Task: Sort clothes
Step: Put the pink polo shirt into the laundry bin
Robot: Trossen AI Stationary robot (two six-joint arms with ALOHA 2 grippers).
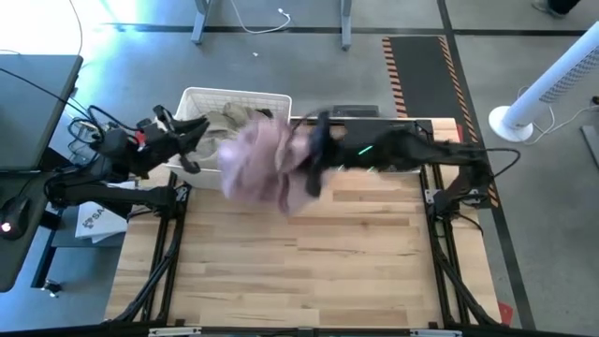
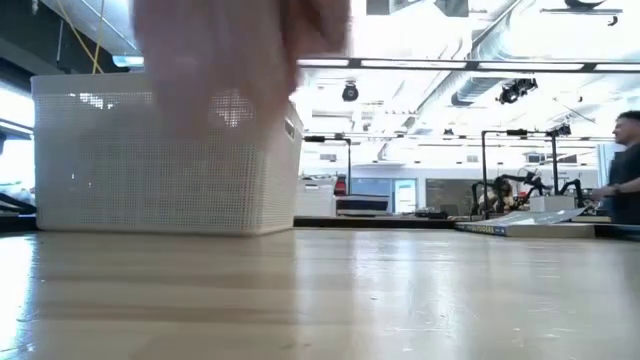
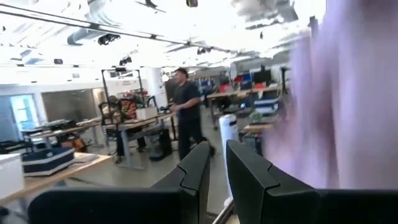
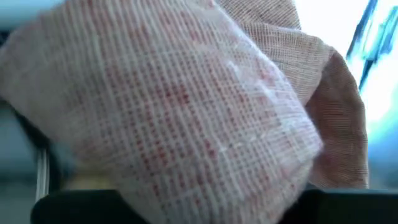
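The light pink fabric garment (image 1: 262, 164) hangs clamped in the right end effector (image 1: 314, 154) beside the white lattice-walled plastic basket (image 1: 201, 96), where at least one khaki-beige garment (image 1: 229, 118) awaits sorting; the left end effector (image 3: 214, 171), fingers narrow and empty, hovers over it.

**Far edge crowded, near table open**

The wooden table (image 1: 309, 271) lies bare from its middle to the near edge and both near corners, giving free passage there. At the far left corner stands the white basket (image 1: 236, 99). Beside it, a light pink garment (image 1: 267, 164) hangs over the far middle, with the right pincer (image 1: 314, 154) at its side. The left pincer (image 1: 192, 126) hovers over the basket's left rim.
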